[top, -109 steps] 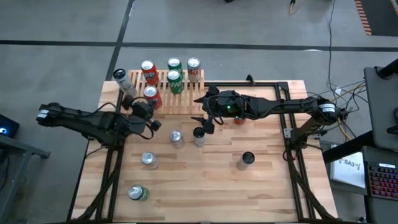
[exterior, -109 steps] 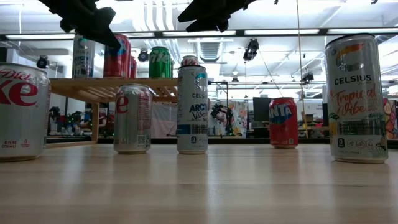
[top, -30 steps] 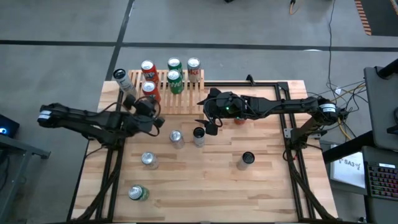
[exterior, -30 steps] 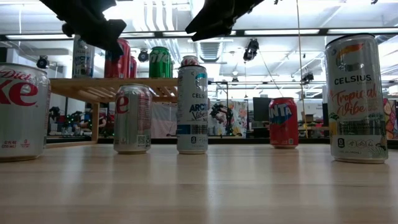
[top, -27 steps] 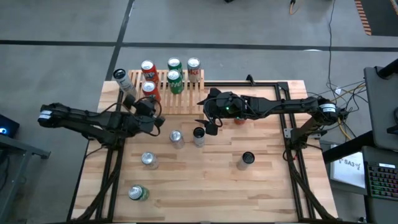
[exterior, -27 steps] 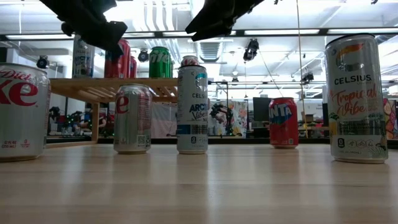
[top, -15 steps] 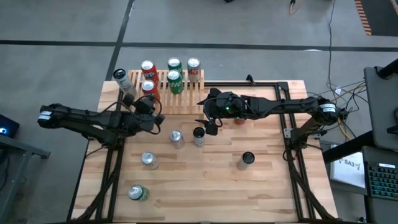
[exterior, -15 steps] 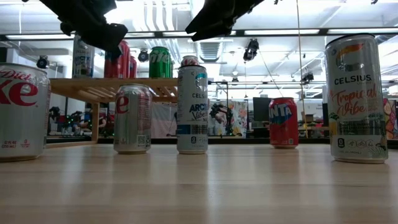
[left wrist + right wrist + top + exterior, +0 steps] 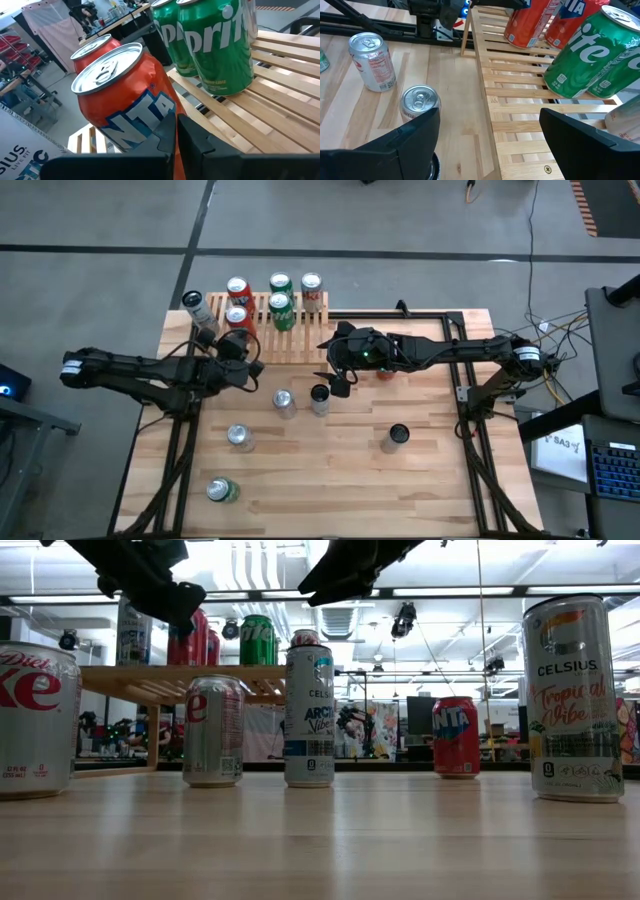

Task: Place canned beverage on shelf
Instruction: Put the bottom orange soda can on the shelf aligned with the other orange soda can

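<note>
A pale butcher-block wooden desk (image 9: 430, 470) fills the overhead view, with two dark robot arms reaching in from either side. At its far edge stands the low, light-wood slatted shelf (image 9: 290, 335), the landmark for everything else.

On the shelf stand two green Sprite cans (image 9: 281, 308), a red can (image 9: 237, 289) behind the left hand's can, a silver-and-red can (image 9: 311, 286) at the far right corner, and a tall silver can (image 9: 196, 310) at the left end.

The left hand (image 9: 238, 350) is at the shelf's front left edge, its fingers (image 9: 192, 140) pressed together against the side of an orange Fanta can (image 9: 127, 100), which stands on the slats just left of the Sprite cans. It does not grip the can.

The right hand (image 9: 335, 375) hovers just off the shelf's right end, by its front corner, fingers (image 9: 415, 132) spread wide and holding nothing.

In front of the shelf, on the desk, stand a silver Diet Coke can (image 9: 284, 402) and a tall dark-topped can (image 9: 319, 398) side by side. Farther forward are another silver can (image 9: 239, 438), a dark-topped can (image 9: 396, 437) to the right, and a green can (image 9: 221, 490) farthest from the shelf.
</note>
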`<state>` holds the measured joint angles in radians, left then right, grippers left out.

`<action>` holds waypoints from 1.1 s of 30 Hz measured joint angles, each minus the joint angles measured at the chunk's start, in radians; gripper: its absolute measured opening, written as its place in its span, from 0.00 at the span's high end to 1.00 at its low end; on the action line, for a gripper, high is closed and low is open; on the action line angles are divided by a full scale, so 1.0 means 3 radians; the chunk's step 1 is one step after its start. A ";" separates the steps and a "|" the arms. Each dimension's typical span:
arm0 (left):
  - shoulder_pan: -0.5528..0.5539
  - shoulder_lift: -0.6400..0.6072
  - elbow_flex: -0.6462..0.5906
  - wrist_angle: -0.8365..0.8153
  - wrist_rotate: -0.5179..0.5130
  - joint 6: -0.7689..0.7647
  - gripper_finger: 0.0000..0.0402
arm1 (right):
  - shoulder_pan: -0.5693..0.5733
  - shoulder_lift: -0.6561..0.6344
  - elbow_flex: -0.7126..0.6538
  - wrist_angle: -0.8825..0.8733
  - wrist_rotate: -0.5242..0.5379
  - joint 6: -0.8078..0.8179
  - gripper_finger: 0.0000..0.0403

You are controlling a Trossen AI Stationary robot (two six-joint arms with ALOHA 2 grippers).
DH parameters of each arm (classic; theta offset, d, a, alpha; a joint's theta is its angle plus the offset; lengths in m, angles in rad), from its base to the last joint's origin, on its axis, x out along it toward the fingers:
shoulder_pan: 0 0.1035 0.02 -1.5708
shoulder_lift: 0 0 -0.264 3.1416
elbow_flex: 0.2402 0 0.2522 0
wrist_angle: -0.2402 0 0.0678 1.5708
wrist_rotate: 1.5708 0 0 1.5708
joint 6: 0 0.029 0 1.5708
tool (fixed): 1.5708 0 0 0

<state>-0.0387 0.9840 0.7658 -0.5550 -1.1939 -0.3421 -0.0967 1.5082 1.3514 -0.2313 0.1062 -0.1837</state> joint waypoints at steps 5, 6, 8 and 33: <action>-0.0001 -0.0004 0.0066 -0.0026 0.0322 -0.0001 1.00 | 0.0001 0.0000 0.0000 0.0000 -0.0001 0.0001 0.18; -0.0001 -0.0008 0.0087 -0.0044 0.0401 -0.0001 1.00 | 0.0001 0.0000 0.0000 0.0000 -0.0001 0.0001 0.18; -0.0001 -0.0012 0.0134 -0.0116 0.0595 -0.0001 1.00 | 0.0001 0.0000 0.0000 0.0000 -0.0001 0.0001 0.18; 0.0264 -0.0019 0.0169 -0.0353 0.0345 0.0063 1.00 | 0.0001 0.0000 0.0000 -0.0013 -0.0004 0.0033 0.18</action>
<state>0.0404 0.9783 0.8165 -0.6609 -1.0904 -0.3233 -0.0963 1.5082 1.3514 -0.2352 0.1051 -0.1738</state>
